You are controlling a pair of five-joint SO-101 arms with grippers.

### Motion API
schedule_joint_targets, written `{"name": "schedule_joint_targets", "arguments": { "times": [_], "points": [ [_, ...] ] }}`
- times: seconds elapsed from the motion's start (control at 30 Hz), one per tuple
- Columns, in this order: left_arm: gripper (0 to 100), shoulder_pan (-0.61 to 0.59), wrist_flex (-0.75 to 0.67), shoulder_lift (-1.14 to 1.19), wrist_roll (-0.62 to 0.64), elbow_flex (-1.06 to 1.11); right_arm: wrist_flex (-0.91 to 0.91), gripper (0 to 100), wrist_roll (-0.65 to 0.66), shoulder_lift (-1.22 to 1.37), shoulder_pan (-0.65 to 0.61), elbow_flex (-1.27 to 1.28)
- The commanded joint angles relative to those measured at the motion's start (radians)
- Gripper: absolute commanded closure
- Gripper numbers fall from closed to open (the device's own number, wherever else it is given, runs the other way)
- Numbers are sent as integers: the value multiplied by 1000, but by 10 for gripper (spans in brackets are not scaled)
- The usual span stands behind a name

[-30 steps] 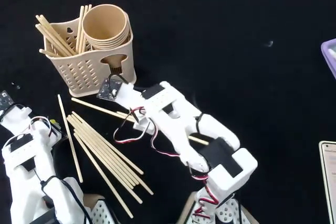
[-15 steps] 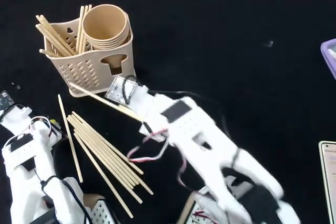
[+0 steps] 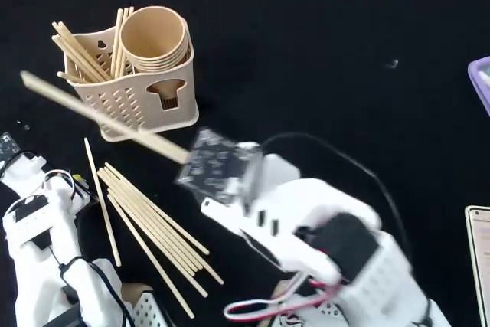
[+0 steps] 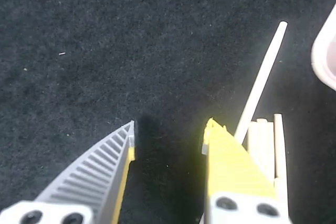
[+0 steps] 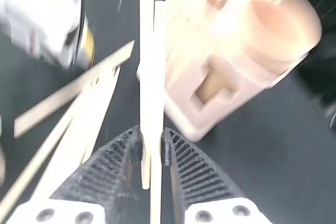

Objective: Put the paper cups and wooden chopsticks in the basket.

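A beige basket [image 3: 130, 101] at the table's far left holds stacked paper cups [image 3: 153, 36] and several wooden chopsticks [image 3: 80, 55]. My right gripper [image 5: 151, 148] is shut on a pair of chopsticks [image 5: 148, 66], which hang in the air in front of the basket [image 5: 231, 72] and point left as a chopstick pair [image 3: 99, 116] in the high view. More loose chopsticks [image 3: 153, 223] lie on the black table near the left arm. My left gripper [image 4: 168, 135] rests low and open over bare cloth, beside a loose chopstick [image 4: 260, 82].
The right arm [image 3: 306, 227] rises over the table's near middle. A purple object [image 3: 481, 78] sits at the right edge and a white card [image 3: 480, 246] lies below it. The far right of the black table is free.
The right arm has lifted off the table with the chopsticks, swinging them up and left in front of the basket. The left arm has kept still.
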Motion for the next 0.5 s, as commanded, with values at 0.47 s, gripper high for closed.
{"name": "schedule_joint_targets", "arguments": {
  "times": [0.47],
  "points": [
    [784,7,-9,-21,0,-16,-1293,988,-305,587,15,-257]
  ]
}}
